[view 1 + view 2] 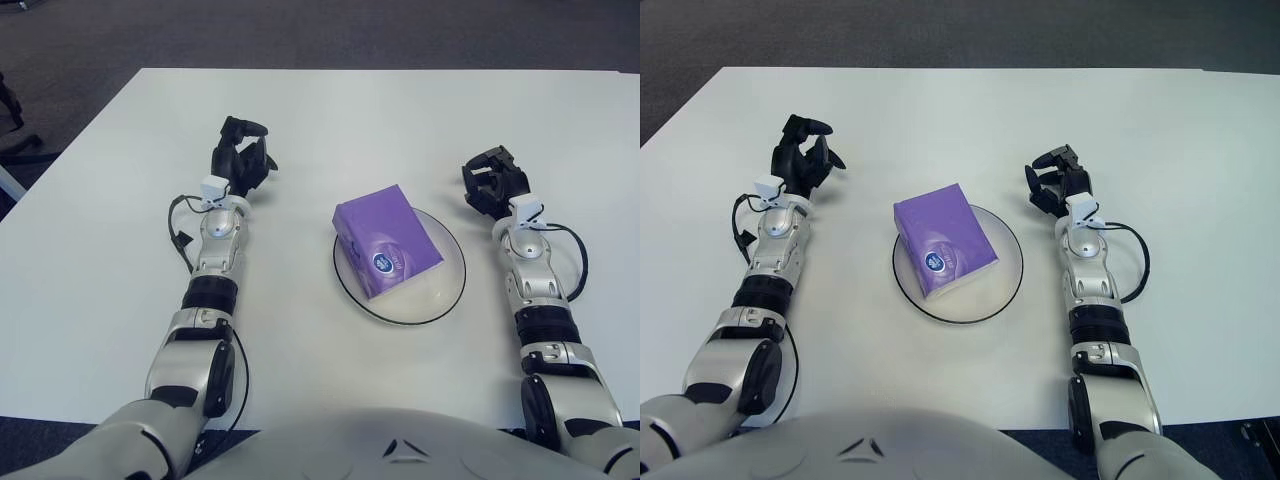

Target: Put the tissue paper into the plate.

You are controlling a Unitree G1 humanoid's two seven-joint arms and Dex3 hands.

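Observation:
A purple tissue pack (pixel 386 241) lies in the clear glass plate (pixel 443 293) at the middle of the white table, its far-left corner overhanging the rim. My left hand (pixel 241 161) is to the left of the plate, well apart from the pack, with its fingers curled and nothing in them. On the other side of the plate my right hand (pixel 492 183) shows with fingers curled, also holding nothing.
The white table (pixel 330 120) stretches wide around the plate. Dark carpet lies beyond its far edge. A dark chair part (pixel 8 110) shows at the left edge of the left eye view.

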